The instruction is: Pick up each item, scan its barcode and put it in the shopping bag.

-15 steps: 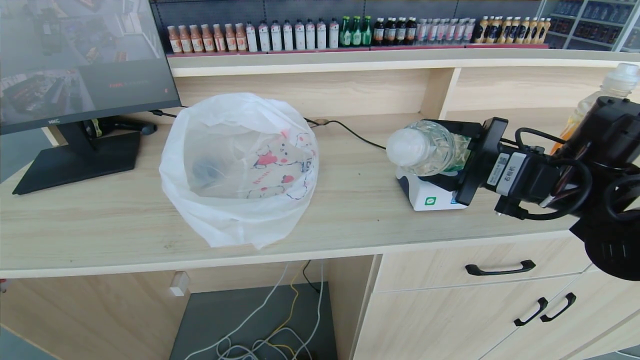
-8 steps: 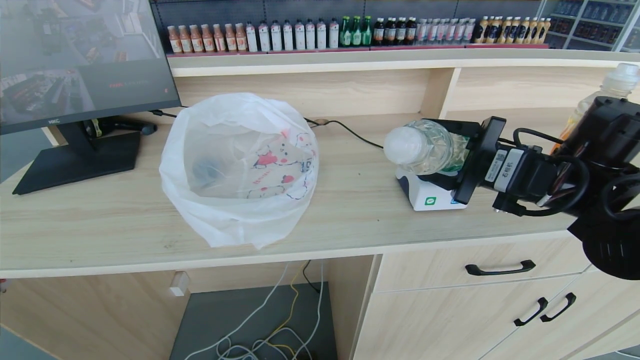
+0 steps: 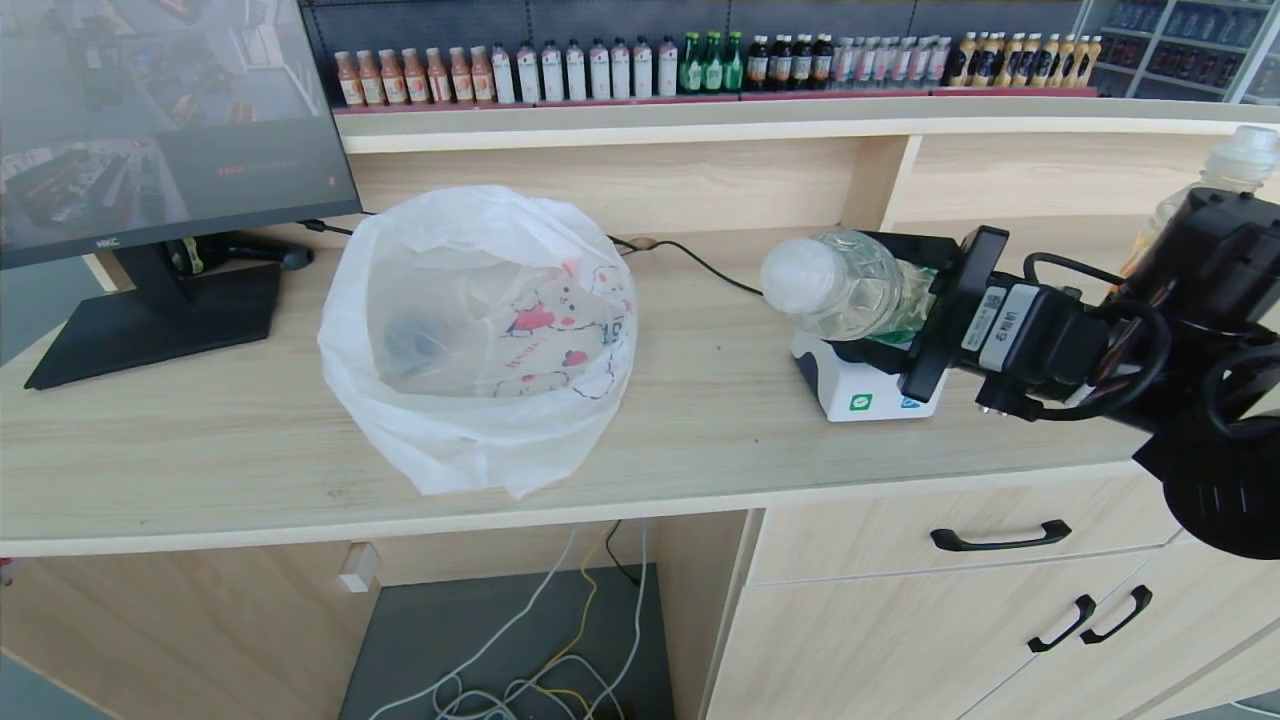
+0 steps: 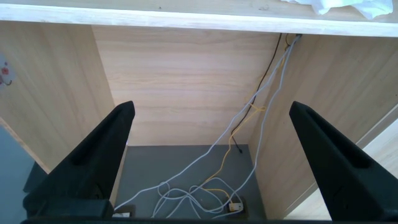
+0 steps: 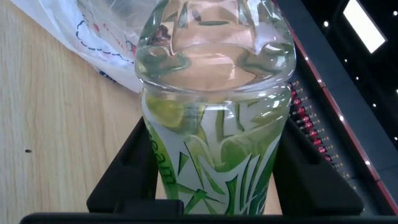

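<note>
While the right gripper (image 3: 905, 300) hangs above the counter (image 3: 200, 440), its jaws are clamped on a clear water bottle (image 3: 845, 285) with a green label, held lying sideways. The bottle sticks out past the fingertips toward the shopping bag (image 3: 480, 330), and I honestly can't tell if the rounded whitish end is the cap or the base. Right under the jaws sits the little white scanner (image 3: 860, 395), with part of its top covered by the bottle and fingers. From the bottle's free end over to the bag's rim there's an open stretch of wood with just a thin black cable (image 3: 690, 260) along the back. The bag stands open, well apart from the jaws, close to the counter's front edge. Something dark sits inside it, but it's too murky through the plastic to name. Behind the right arm a second bottle (image 3: 1235, 160) pokes up, mostly blocked.

The left gripper (image 4: 211, 109) is down below the counter's front edge, jaws spread wide. Past them, loose cables (image 4: 205, 193) lie on the floor between the wooden side panels.
</note>
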Controlling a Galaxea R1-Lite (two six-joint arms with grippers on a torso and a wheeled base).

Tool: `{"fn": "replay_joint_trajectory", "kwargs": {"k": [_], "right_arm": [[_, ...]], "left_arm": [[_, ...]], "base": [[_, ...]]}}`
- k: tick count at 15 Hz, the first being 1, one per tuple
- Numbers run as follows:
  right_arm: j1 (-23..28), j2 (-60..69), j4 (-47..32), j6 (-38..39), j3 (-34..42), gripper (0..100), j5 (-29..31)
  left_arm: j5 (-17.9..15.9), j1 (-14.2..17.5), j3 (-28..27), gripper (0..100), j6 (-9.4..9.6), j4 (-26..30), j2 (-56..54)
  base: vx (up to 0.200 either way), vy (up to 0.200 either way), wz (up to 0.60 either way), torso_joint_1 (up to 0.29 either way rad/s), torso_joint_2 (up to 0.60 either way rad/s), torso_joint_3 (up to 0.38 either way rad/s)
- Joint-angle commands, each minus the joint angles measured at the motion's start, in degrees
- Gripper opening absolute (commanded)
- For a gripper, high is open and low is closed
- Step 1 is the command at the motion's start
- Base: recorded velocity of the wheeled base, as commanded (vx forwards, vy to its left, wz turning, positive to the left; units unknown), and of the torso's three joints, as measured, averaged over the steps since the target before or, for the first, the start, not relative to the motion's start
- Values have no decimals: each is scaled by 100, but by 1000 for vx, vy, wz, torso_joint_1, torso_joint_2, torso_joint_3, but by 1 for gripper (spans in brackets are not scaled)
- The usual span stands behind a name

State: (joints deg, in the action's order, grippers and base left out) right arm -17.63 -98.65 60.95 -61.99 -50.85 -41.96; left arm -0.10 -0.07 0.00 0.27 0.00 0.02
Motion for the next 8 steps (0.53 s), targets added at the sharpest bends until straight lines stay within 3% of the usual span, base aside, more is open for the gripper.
{"fn": "replay_joint_trajectory", "kwargs": {"k": [1, 3, 8], "right_arm": [[-232, 91, 13, 47, -101, 0, 92], [-496, 100, 13, 214, -277, 0, 329], [-549, 302, 22, 565, -452, 0, 584]], "left_arm": [[1, -1, 0, 100, 0, 0, -2], [1, -1, 0, 100, 0, 0, -2], [1, -1, 0, 100, 0, 0, -2]], "base": [[0, 0, 0, 0, 0, 0], [0, 0, 0, 0, 0, 0], [0, 0, 0, 0, 0, 0]]}}
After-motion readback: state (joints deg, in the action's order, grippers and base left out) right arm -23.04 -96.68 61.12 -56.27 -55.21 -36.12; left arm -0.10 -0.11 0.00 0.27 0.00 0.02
